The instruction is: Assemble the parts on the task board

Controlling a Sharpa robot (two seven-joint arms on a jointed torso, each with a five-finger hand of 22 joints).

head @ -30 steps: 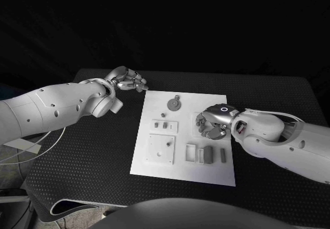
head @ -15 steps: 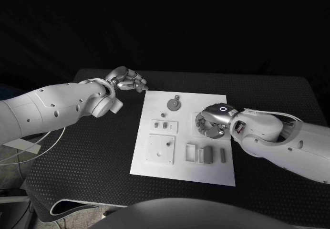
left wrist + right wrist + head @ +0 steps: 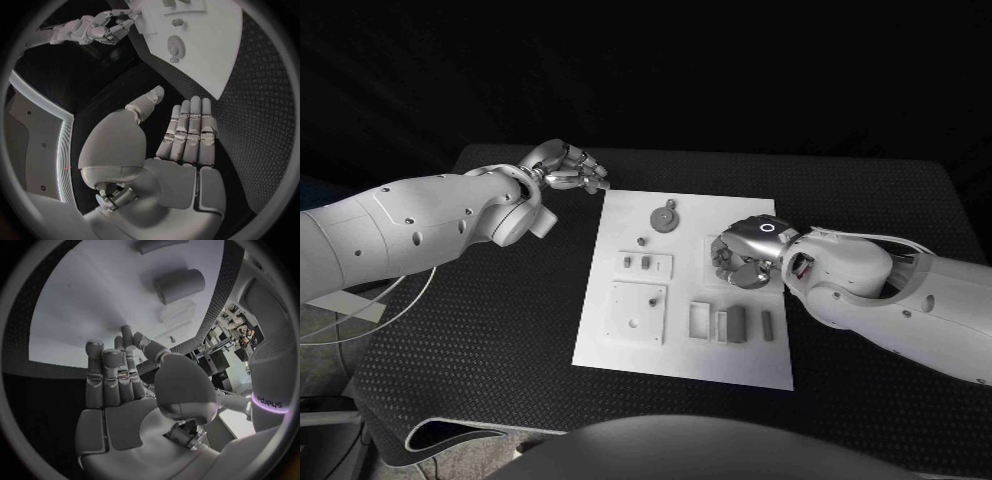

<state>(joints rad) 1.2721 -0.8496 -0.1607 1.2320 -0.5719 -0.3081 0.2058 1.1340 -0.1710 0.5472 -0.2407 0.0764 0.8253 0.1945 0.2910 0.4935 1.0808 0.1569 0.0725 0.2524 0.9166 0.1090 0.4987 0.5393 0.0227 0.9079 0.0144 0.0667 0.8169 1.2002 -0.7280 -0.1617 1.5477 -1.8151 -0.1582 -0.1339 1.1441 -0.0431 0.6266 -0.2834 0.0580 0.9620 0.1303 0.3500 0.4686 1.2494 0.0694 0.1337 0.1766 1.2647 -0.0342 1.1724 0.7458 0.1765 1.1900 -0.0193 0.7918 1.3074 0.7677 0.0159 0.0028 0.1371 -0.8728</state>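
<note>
Over the right half of the task board (image 3: 626, 340) the right hand (image 3: 744, 262) hangs with its fingers (image 3: 112, 375) curled and close side by side, the thumb (image 3: 145, 346) standing a little apart from them; the right wrist view shows nothing between thumb and fingers, and the palm is bare. From the head view I cannot tell whether its fingertips touch the white plate or only hover above it. Just beside this hand, toward the robot, lies a row of small grey blocks (image 3: 733, 323), flat on the board and apart from the fingers.

Beyond the board's far left corner, above the black table (image 3: 473, 340), the left hand (image 3: 564, 167) is likewise unloaded: in the left wrist view its fingers (image 3: 187, 135) lie straight and pressed together, the thumb (image 3: 145, 104) angled away, nothing held or touched.

On the board's far end rests a round grey gear (image 3: 666, 217), with a small peg (image 3: 639, 240) near it. Nearer the robot sit a small plate with two grey blocks and one slot and, closer still, a larger square plate (image 3: 638, 312).
</note>
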